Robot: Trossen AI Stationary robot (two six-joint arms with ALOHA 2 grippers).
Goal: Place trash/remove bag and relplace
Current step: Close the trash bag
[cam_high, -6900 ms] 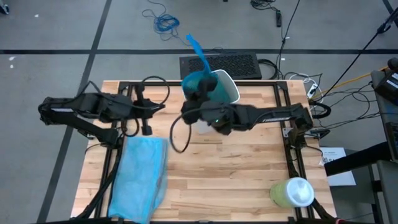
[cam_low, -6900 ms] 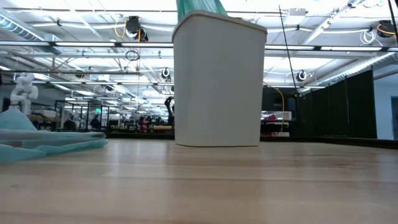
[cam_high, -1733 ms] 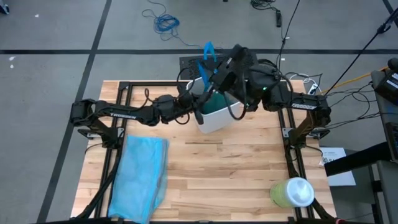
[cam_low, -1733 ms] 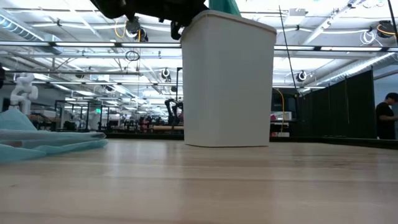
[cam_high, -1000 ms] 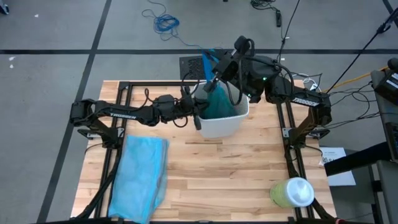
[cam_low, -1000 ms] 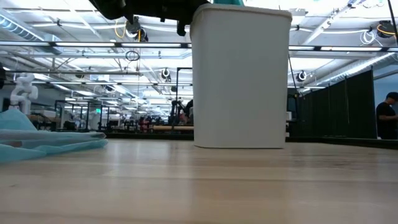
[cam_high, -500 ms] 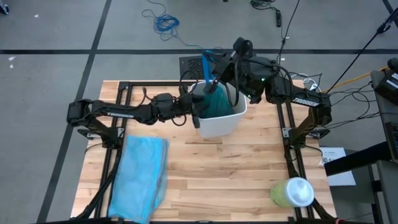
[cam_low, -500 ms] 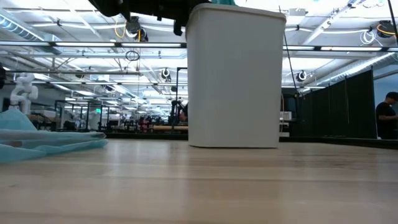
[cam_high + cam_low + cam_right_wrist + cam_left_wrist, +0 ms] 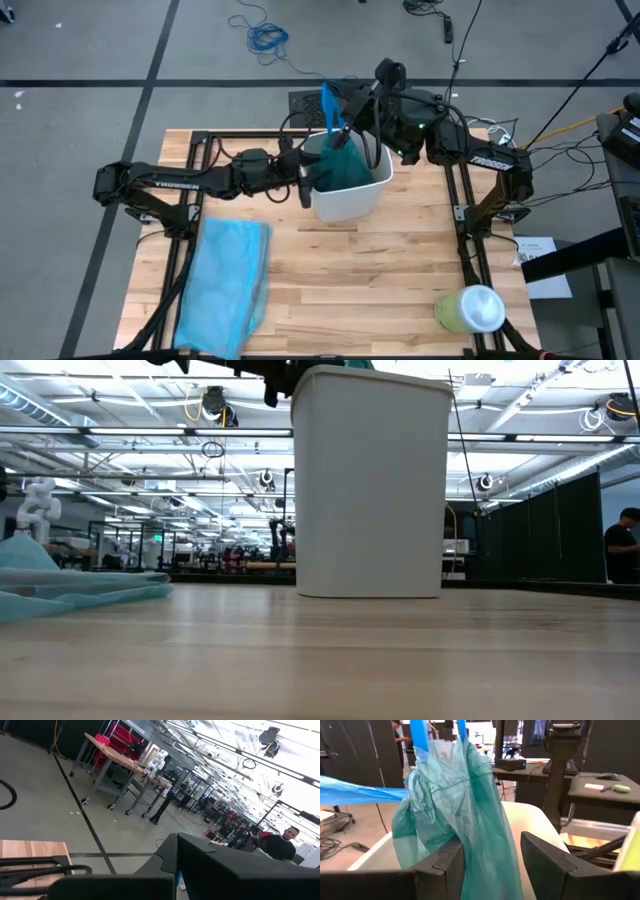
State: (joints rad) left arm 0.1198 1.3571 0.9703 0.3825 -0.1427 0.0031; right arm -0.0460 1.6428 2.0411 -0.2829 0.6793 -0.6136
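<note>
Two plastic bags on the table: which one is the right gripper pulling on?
The teal-green bag bunched in the white bin; the right gripper holds its blue handle up. The paler sky-blue bag lies flat at the table's left, untouched.

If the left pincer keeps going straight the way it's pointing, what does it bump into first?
Most likely the teal-green bag. It hangs straight ahead of the open left pincer, its lower part between the fingers, above the white bin. Whether plastic already touches a finger is unclear.
</note>
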